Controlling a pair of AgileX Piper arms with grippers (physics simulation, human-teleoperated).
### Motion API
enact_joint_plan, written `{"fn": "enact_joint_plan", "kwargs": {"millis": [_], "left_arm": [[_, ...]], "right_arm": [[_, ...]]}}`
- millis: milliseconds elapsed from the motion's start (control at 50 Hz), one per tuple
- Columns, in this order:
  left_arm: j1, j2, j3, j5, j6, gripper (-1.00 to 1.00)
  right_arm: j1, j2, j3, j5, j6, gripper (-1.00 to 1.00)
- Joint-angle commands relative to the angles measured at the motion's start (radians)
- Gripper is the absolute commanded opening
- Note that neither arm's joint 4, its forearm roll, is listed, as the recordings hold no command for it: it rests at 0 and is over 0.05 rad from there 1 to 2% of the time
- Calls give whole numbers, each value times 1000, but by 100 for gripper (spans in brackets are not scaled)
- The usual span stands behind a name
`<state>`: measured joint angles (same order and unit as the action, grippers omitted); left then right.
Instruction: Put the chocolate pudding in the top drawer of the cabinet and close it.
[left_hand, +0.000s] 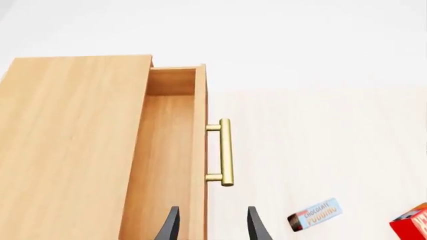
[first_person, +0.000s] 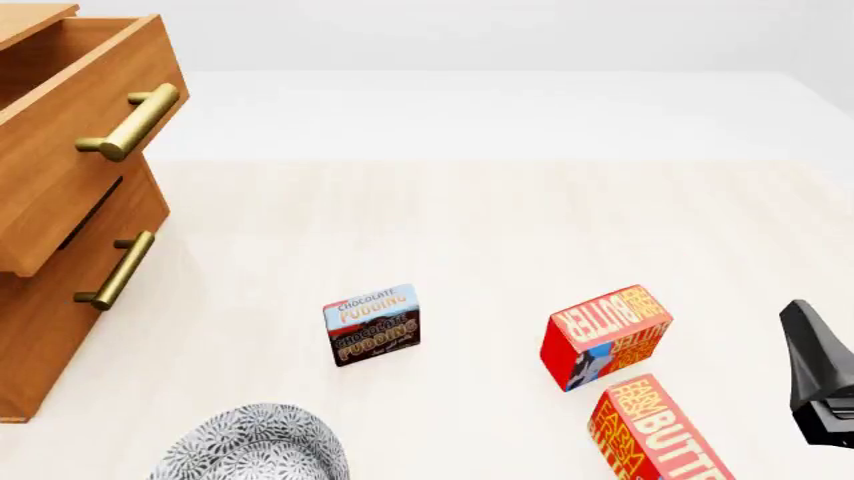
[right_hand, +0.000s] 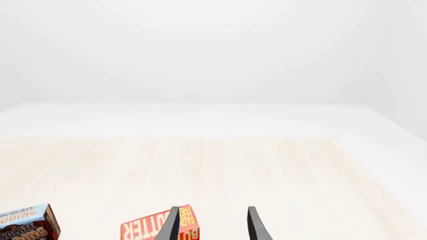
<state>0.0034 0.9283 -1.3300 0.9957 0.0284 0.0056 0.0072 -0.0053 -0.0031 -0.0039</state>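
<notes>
The chocolate pudding (first_person: 372, 325) stood on its long narrow side on the table (first_person: 467, 220), near the middle of the front view and clear of both grippers. The cabinet (first_person: 54, 330) stood at about nine to ten o'clock from it, at the table's left edge. The top drawer (first_person: 80, 150) was pulled out, its brass bar handle (first_person: 130, 122) projecting over the lower drawer handle (first_person: 115, 270); the left wrist view showed the drawer interior bare where visible.

Two butter boxes were recorded at about three to four o'clock from the pudding: one (first_person: 605, 336) nearer, the other (first_person: 657, 432) beyond it at the lower edge. A patterned bowl (first_person: 251, 445) sat at about seven o'clock.

The left gripper (left_hand: 212, 225) had its fingers parted with nothing between them, well away from the drawer handle. The right gripper (right_hand: 212, 225) was likewise spread and held nothing, with the nearer butter box partly behind one finger.
</notes>
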Motion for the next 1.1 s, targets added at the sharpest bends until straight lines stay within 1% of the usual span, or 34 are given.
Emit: {"fn": "enact_joint_plan", "kwargs": {"millis": [20, 40, 340, 380, 400, 480, 560, 680, 760, 940, 1060, 1100], "left_arm": [[-14, 14, 53, -34, -12, 100], [-15, 21, 69, -46, -10, 100], [-12, 25, 130, -76, -15, 100], [-8, 23, 145, -86, -13, 100], [10, 25, 156, -92, 0, 100], [8, 29, 173, -103, -10, 100], [14, 35, 173, -107, -9, 100], [30, 40, 179, -112, 10, 100], [21, 44, 182, -111, 2, 100], [15, 56, 233, -149, 11, 100], [11, 61, 241, -156, 10, 100], [0, 67, 247, -156, -7, 100]], "right_arm": [[-1, -1, 1, 0, 0, 100], [-1, -1, 1, 0, 0, 100], [-1, -1, 1, 0, 0, 100], [-1, -1, 1, 0, 0, 100], [-1, -1, 1, 0, 0, 100], [-1, -1, 1, 0, 0, 100], [-1, -1, 1, 0, 0, 100], [-1, -1, 1, 0, 0, 100], [-1, -1, 1, 1, 0, 100], [-1, -1, 1, 0, 1, 100], [-1, -1, 1, 0, 0, 100], [-1, -1, 1, 0, 0, 100]]}}
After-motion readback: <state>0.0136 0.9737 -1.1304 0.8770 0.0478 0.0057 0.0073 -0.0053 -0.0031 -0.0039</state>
